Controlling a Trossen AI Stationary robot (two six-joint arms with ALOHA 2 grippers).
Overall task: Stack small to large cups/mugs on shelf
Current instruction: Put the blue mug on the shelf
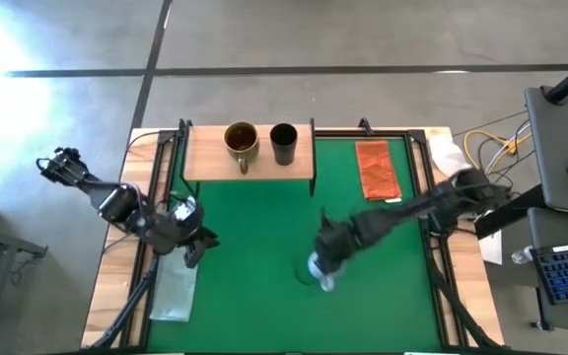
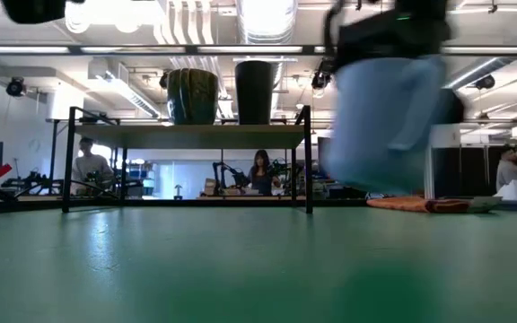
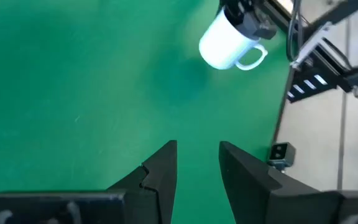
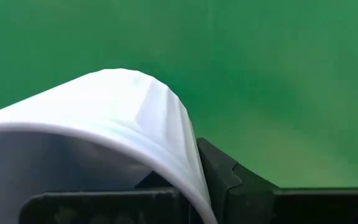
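Note:
The wooden shelf (image 1: 249, 158) stands at the table's far edge. The brown-mustard mug (image 1: 241, 141) and the small black cup (image 1: 283, 142) stand on it side by side; both also show in the low view, the mug (image 2: 191, 94) and the cup (image 2: 254, 90). My right gripper (image 1: 325, 258) is near the table's middle, shut on the pale blue-grey mug (image 2: 384, 117), which is above the green mat. The mug also shows in the left wrist view (image 3: 225, 43). My left gripper (image 3: 197, 165) is open and empty over the table's left side. My right gripper holds the pale mug by its rim (image 4: 188, 168), one finger (image 4: 222, 174) outside the wall and the other inside. The fingers come from above. The mug hangs below them, lifted clear of the mat, its handle (image 3: 253, 59) free to one side.
An orange cloth (image 1: 378, 170) lies on the mat right of the shelf. A clear plastic sheet (image 1: 174, 291) lies at the table's left edge. People stand in the room beyond the table. Bare green mat lies between the grippers and the shelf.

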